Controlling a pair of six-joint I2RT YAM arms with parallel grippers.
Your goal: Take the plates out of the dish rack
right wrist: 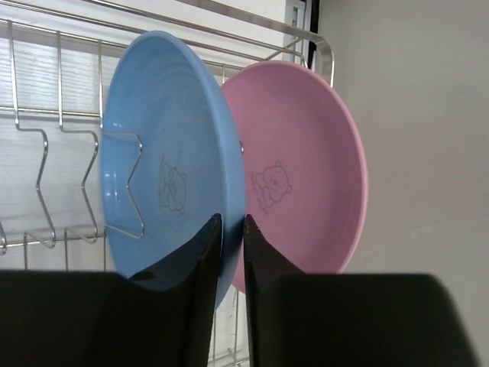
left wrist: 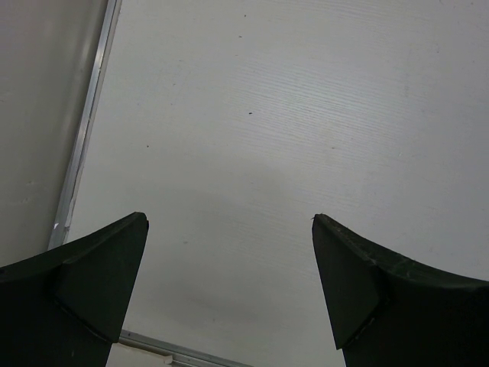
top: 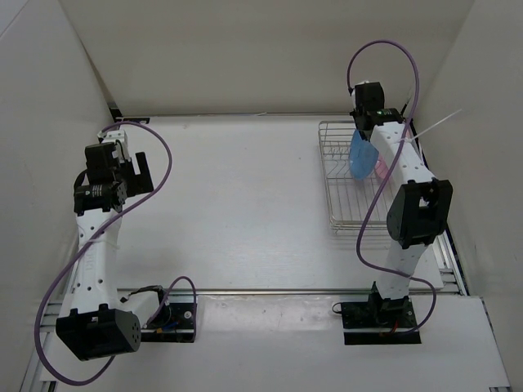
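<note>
The light blue plate [right wrist: 168, 138] is gripped at its rim by the right fingers [right wrist: 200, 298], upright in the dish rack [right wrist: 46, 115]. The pink plate [right wrist: 306, 168] is stood just beside it. The left fingers [left wrist: 92, 283] are spread apart over the tabletop [left wrist: 267, 115], well away from the dish rack.

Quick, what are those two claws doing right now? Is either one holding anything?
Left gripper: open, holding nothing.
Right gripper: closed on the rim of the light blue plate, which stands in the dish rack.
</note>
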